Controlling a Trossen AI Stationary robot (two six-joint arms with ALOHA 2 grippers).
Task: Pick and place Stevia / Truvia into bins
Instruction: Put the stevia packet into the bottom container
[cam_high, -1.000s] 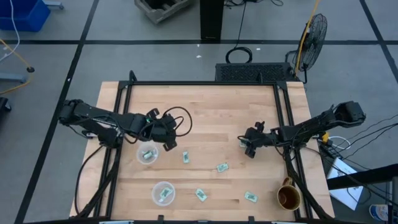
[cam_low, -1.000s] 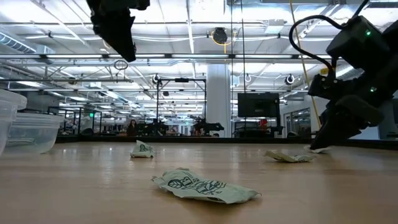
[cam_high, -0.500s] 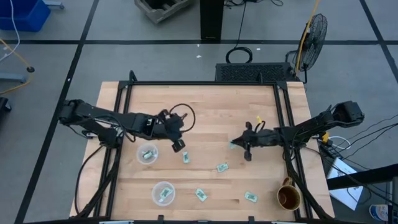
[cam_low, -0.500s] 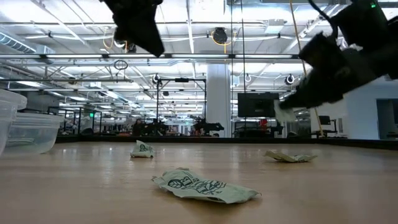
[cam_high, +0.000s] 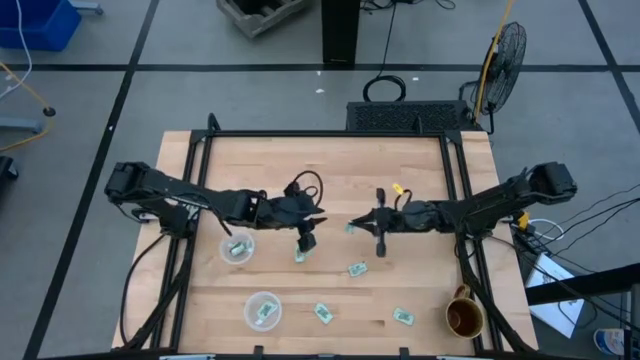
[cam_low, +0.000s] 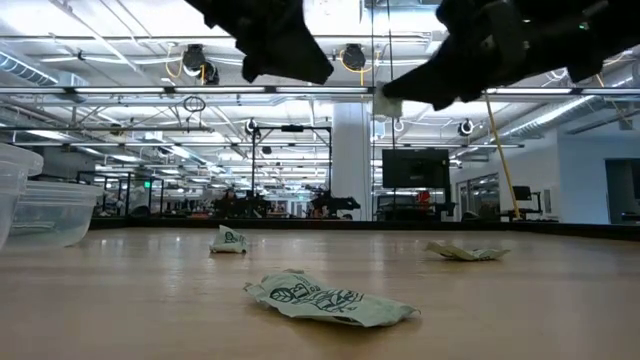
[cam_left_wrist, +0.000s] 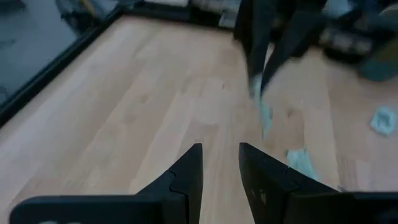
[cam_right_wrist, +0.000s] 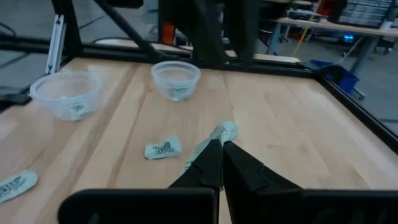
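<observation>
My right gripper (cam_high: 360, 224) hangs over the table's middle, shut on one pale green sachet (cam_right_wrist: 224, 132). Close to its left, my left gripper (cam_high: 306, 240) is open and empty above another sachet (cam_high: 300, 254) that lies flat on the wood. Its two fingers (cam_left_wrist: 193, 171) stand apart in the left wrist view. More sachets lie flat near the front: one (cam_high: 356, 268), a second (cam_high: 323, 313) and a third (cam_high: 403, 317). Two clear cups, one (cam_high: 237, 247) farther back and one (cam_high: 262, 310) nearer the front, stand at the left, each with a sachet inside. My right gripper pinches one end of the sachet (cam_right_wrist: 217, 140) between its two fingertips. The fingers lie almost level and point toward the table's left. The rest of the sachet sticks out beyond the tips, crumpled and lifted clear of the table (cam_low: 384, 104).
A brown-gold mug (cam_high: 463, 317) stands at the front right corner. A dark frame rail (cam_high: 330, 134) runs along the table's far edge, with uprights at both sides. Bare wood lies across the far half of the table.
My right gripper has taken hold of a sachet at the table's right, lifted it clear and carried it up and toward the table's left, tipping from steeply down to nearly level. My left gripper has moved from above the farther cup toward the table's right at about the same height.
</observation>
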